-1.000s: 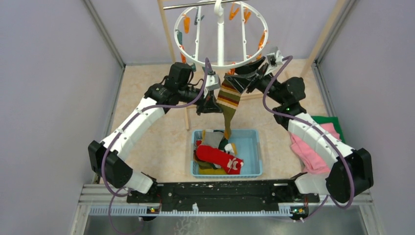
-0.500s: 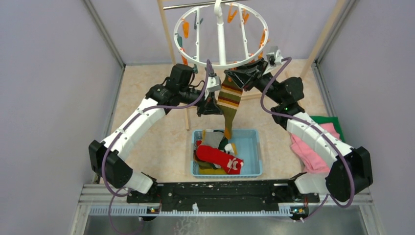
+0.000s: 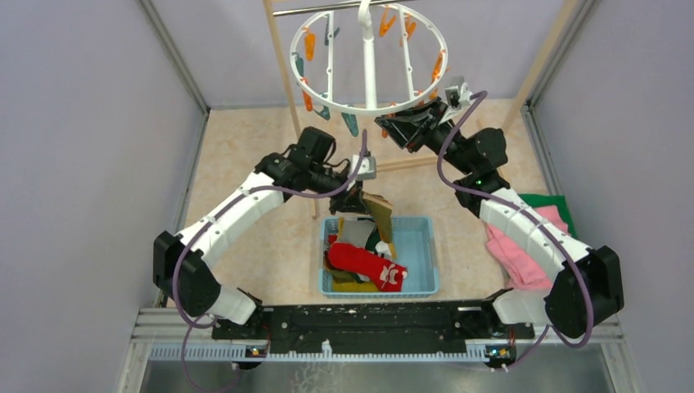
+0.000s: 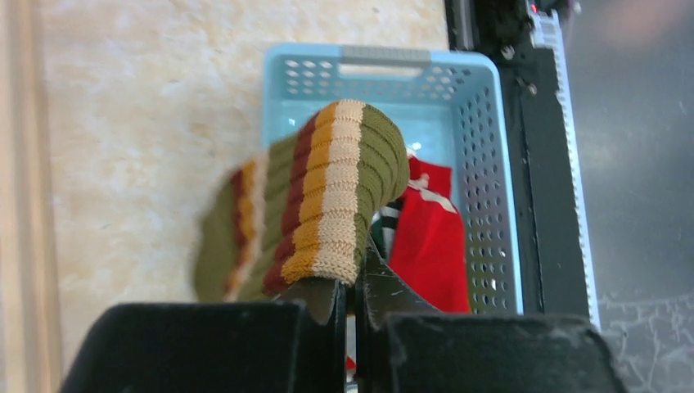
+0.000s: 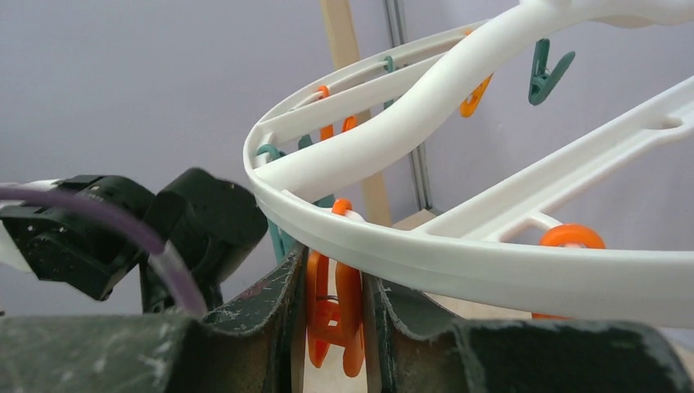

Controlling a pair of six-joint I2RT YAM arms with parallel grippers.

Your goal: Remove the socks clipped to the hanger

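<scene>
My left gripper (image 4: pixel 350 299) is clamped on the ribbed edge of the striped sock (image 4: pixel 327 209), light floppy stuff, and my right gripper (image 5: pixel 331 303) pinches the orange clip (image 5: pixel 331 315) at 5 o'clock on the hanger (image 5: pixel 458 254).

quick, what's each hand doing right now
left hand: closed, holding the striped sock
right hand: closed on an orange clip

Top camera sits high behind the arm bases (image 3: pixel 360 327), looking down and forward, wide on the whole workspace. Left wrist camera looks down past the left gripper (image 4: pixel 353 299), close on the striped sock (image 4: pixel 335 196) and the basket (image 4: pixel 483 123) beneath it, both shared with the top view. Right wrist camera tilts upward, tight on the orange clip (image 5: pixel 348 299) in the right gripper (image 5: pixel 334 282) and the hanger (image 5: pixel 458 254) above it, also seen from the top.
</scene>
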